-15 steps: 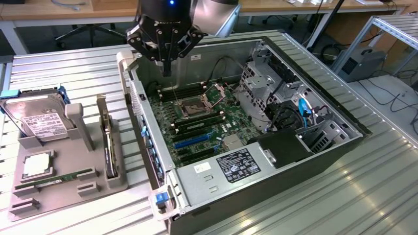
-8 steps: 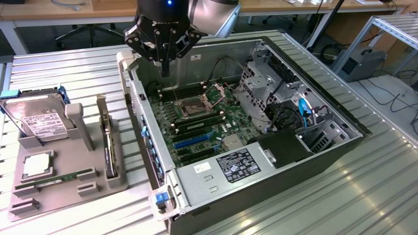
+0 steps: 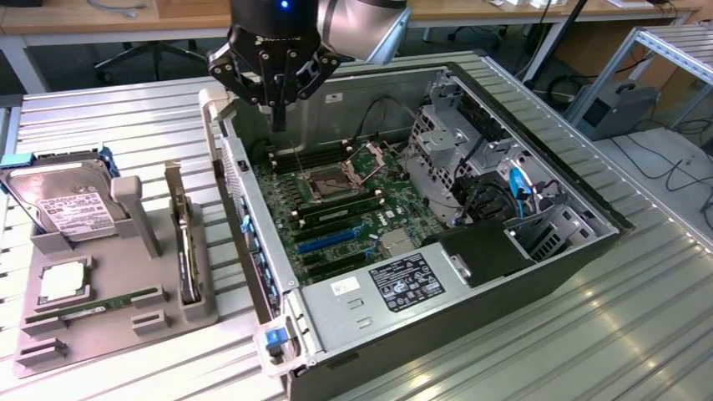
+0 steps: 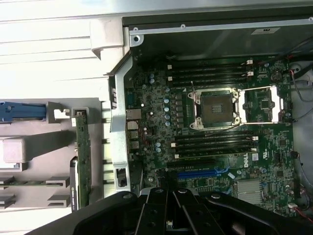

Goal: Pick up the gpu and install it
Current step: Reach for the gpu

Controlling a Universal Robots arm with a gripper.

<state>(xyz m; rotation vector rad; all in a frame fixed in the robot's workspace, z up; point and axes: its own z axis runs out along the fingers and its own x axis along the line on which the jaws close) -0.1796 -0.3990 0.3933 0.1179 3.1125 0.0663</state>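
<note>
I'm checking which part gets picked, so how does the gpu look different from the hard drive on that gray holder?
The gpu is a thin dark card standing on edge; the hard drive is a boxy silver block with a white label, tilted. The gpu sits beside the computer case; the hard drive sits farther from it. Both rest in the gray holder.

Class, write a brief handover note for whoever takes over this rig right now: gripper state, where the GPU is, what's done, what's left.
Gripper: shut and empty, hanging over the open computer case, above the far end of the motherboard.
GPU: standing on edge in the grey holder outside the case, at the exterior view's left. Nothing touches it.
Done: nothing that shows.
Left: the GPU is not yet picked up and not yet installed.
</note>
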